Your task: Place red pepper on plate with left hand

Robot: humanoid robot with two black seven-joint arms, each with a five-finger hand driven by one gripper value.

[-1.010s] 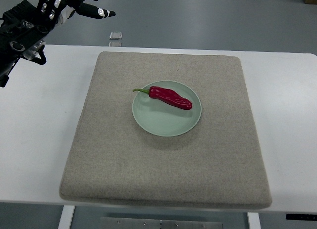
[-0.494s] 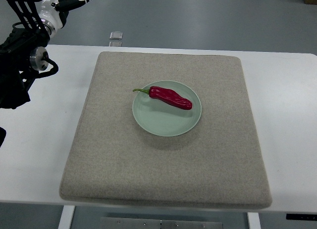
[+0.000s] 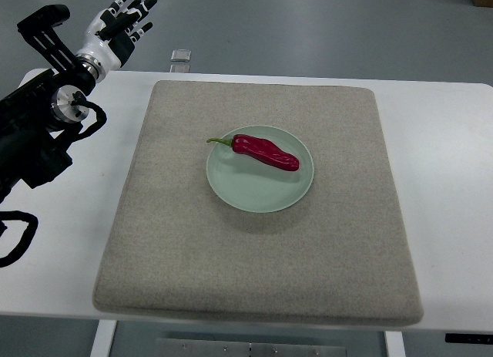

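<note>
A red pepper (image 3: 266, 151) with a green stem lies on a pale green plate (image 3: 254, 191) in the middle of a grey felt mat (image 3: 258, 264). My left hand (image 3: 123, 21) is at the far upper left, beyond the table's back edge and well away from the plate. Its fingers are stretched out and hold nothing. The black left arm (image 3: 38, 133) comes in from the left edge over the white table (image 3: 454, 180). The right hand does not show.
A small clear block (image 3: 180, 55) sits just behind the table's back edge. A black cable loop (image 3: 15, 237) hangs at the left edge. Grey floor lies beyond the table.
The left arm has swung further in from the left edge and down the picture. The hand has turned so its fingers point up and away. The pepper and plate have not moved.
</note>
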